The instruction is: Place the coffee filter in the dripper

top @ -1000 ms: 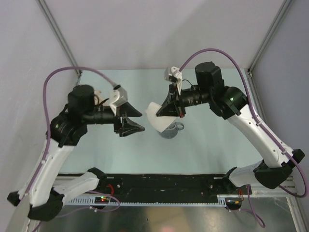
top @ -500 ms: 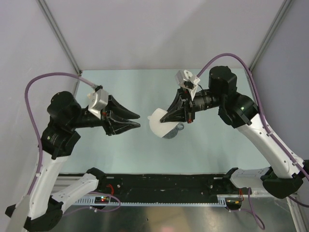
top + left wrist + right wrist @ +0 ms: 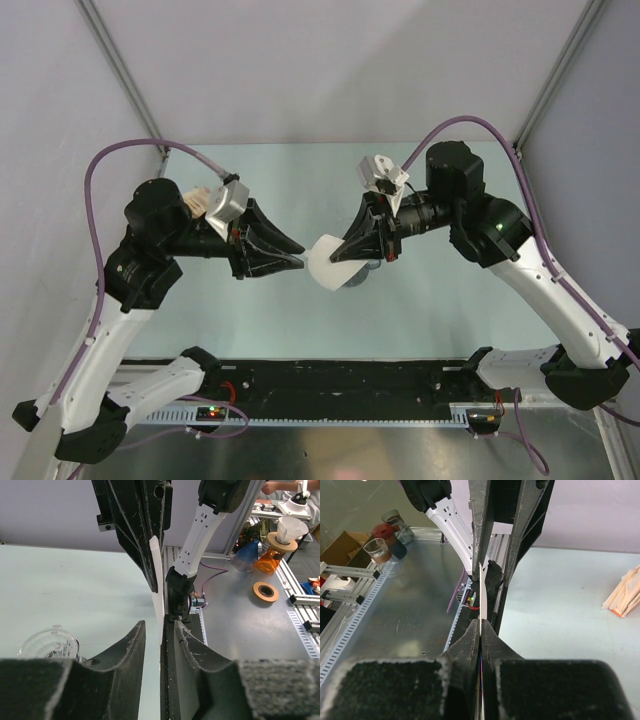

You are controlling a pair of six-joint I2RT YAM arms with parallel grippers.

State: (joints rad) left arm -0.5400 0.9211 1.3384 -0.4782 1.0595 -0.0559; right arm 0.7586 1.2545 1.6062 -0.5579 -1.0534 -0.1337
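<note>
The white paper coffee filter (image 3: 328,268) hangs in the air, pinched in my shut right gripper (image 3: 347,255). In the right wrist view the filter (image 3: 480,597) shows edge-on, rising from the shut gripper (image 3: 480,622). My left gripper (image 3: 302,257) is open and its jaws stand either side of the filter's left edge. In the left wrist view the filter (image 3: 157,590) runs down between the open fingers of the gripper (image 3: 159,625). The grey ribbed dripper (image 3: 366,270) stands on the table below the filter, mostly hidden. It also shows at the lower left of the left wrist view (image 3: 50,642).
A tan wood-coloured flat stack (image 3: 625,592) lies on the table at the right of the right wrist view. The black rail (image 3: 340,380) runs along the table's near edge. Grey walls close the cell at the back and sides.
My left gripper has partly closed its jaws around the filter's edge. My right gripper has moved slightly up and right with the filter.
</note>
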